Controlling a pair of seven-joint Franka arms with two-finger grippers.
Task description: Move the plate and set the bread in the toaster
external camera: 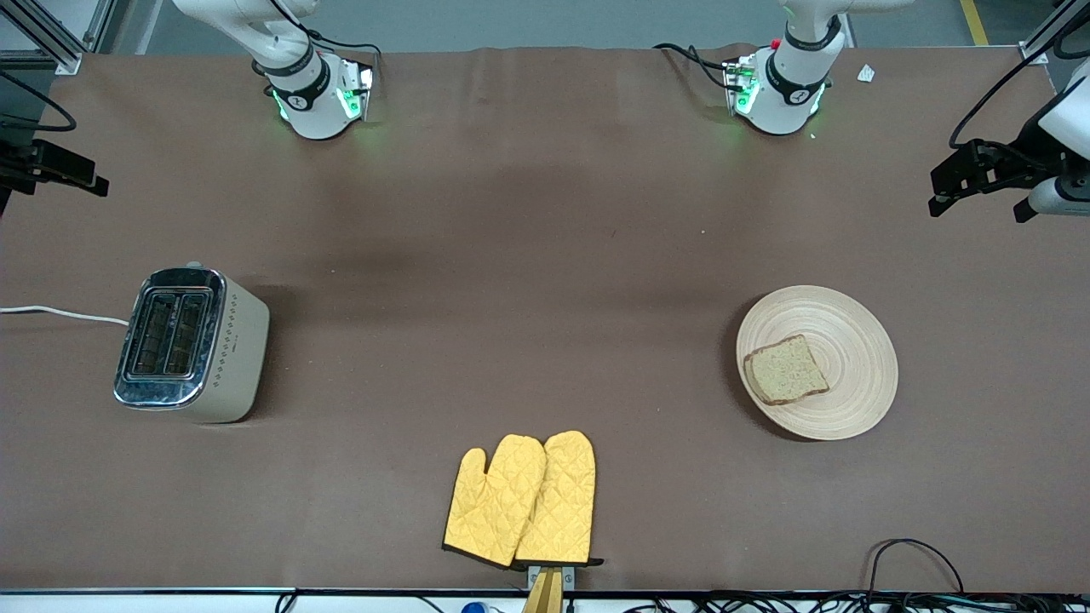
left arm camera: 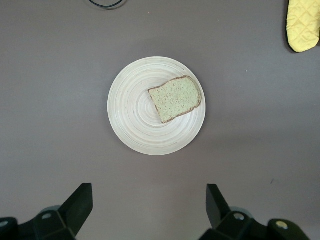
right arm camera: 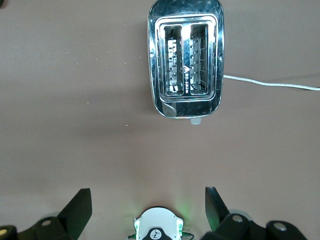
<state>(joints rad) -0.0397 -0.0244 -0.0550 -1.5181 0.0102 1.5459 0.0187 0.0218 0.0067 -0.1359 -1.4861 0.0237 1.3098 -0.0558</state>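
The wooden plate [external camera: 843,375] lies toward the left arm's end of the table, with the bread [external camera: 785,369] flat on it, off centre. In the left wrist view the plate [left arm camera: 135,115] and the bread [left arm camera: 175,98] lie well below my left gripper [left arm camera: 149,192], which is open, empty and high above the table beside the plate. The toaster [external camera: 192,345] stands toward the right arm's end with both slots empty and its white cord [external camera: 60,313] trailing off. My right gripper [right arm camera: 147,192] is open and empty, high above the table between its own base and the toaster [right arm camera: 186,60].
A pair of yellow oven mitts [external camera: 524,501] lies at the table edge nearest the front camera, midway along it. The two arm bases [external camera: 319,94] [external camera: 779,89] stand along the edge farthest from it. Cables [external camera: 907,562] lie at the nearest edge.
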